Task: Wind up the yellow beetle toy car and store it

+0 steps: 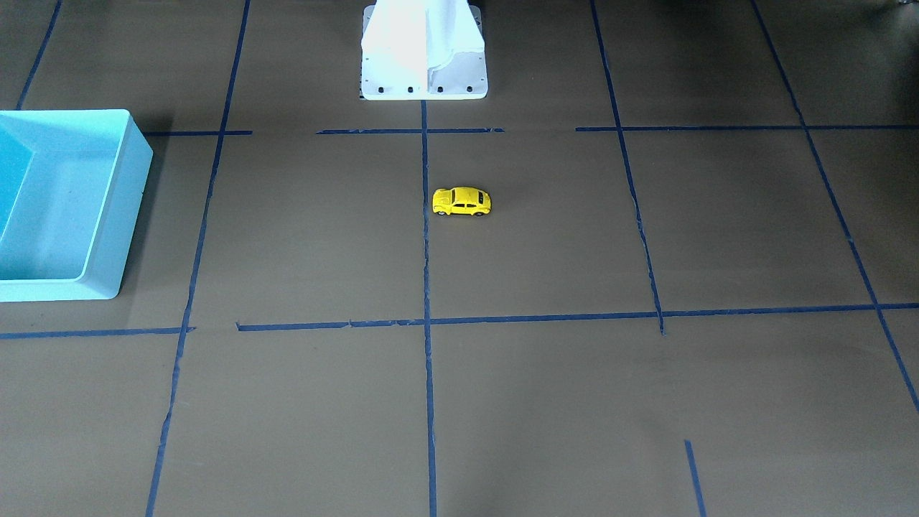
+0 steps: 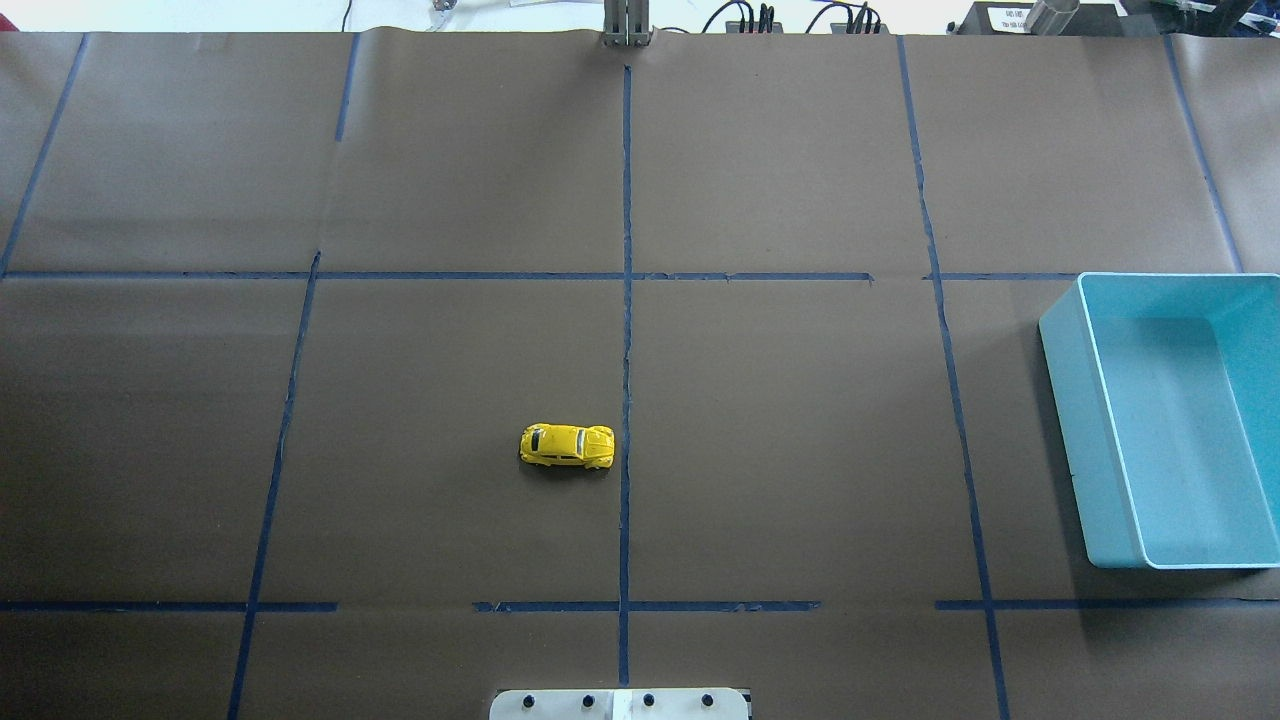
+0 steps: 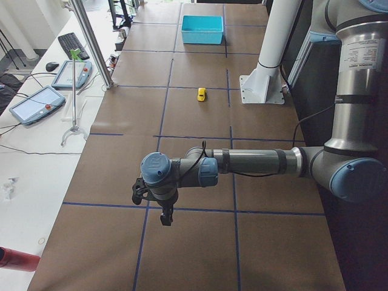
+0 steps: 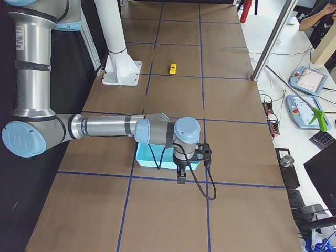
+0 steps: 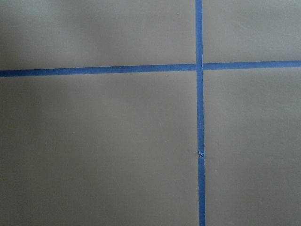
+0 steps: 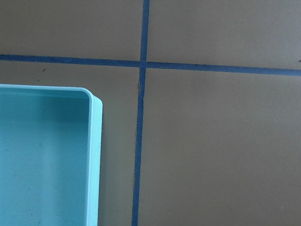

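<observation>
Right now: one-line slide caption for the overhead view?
Yellow beetle toy car sits just left of the centre tape line; turquoise bin at right edge.

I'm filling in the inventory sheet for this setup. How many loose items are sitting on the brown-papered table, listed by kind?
yellow toy car: 1
turquoise bin: 1
Total: 2
</observation>
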### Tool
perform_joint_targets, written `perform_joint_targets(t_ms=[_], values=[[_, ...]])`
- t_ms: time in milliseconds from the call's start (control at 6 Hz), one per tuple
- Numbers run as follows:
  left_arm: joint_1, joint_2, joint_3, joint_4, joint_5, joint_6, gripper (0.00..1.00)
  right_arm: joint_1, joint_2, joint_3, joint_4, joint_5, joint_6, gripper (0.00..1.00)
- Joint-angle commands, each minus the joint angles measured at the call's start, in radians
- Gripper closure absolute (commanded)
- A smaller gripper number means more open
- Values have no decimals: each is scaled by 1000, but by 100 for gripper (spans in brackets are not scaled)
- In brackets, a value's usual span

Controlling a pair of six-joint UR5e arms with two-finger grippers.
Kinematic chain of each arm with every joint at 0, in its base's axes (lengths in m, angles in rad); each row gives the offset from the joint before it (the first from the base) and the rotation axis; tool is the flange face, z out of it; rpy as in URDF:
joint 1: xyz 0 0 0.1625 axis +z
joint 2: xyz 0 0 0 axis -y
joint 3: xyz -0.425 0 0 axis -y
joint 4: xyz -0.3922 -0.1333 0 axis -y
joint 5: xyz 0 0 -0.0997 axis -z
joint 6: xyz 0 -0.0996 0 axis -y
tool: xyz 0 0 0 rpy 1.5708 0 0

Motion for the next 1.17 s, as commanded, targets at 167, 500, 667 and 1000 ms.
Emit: perform_joint_targets(t_ms=[167, 500, 667, 1000], values=[[-1, 13, -75, 2, 1, 3, 0, 0, 2, 2, 0, 2, 0, 0], [53, -2, -174, 108, 2, 3, 0, 0, 2, 1, 0, 0, 0, 0], [151, -21, -278, 218, 16, 5, 0, 0, 2, 1, 0, 0, 0, 0], [250, -132, -429, 357, 117, 3, 0, 0, 2, 1, 0, 0, 0, 0]])
